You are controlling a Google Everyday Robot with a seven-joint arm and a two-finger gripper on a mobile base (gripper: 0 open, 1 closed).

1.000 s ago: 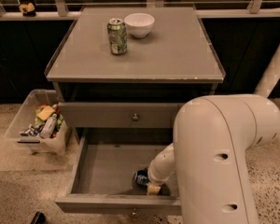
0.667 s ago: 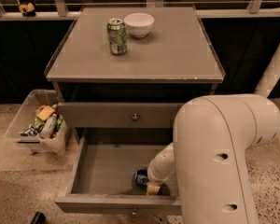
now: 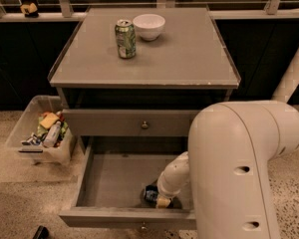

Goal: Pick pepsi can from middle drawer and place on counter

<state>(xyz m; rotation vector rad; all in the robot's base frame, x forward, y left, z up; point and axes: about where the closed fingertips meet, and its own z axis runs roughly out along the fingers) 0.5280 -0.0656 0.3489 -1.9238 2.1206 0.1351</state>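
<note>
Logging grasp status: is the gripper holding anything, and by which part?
Cannot be told: the gripper sits in the open middle drawer beside the pepsi can, any hold hidden.

My gripper (image 3: 160, 199), smooth pale plastic, sits in the matt grey middle drawer (image 3: 114, 176) by the shiny pepsi can (image 3: 149, 195); the tabletop (image 3: 179, 59) looks matt too.

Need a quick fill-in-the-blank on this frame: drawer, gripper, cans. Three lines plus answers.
1. The middle drawer is ____, not shut.
2. The gripper is down inside it at the pepsi can, near the drawer's ____ wall.
3. The green can stands ____ on the counter, beside the white bowl.
Missing words: open; front; upright.
</note>
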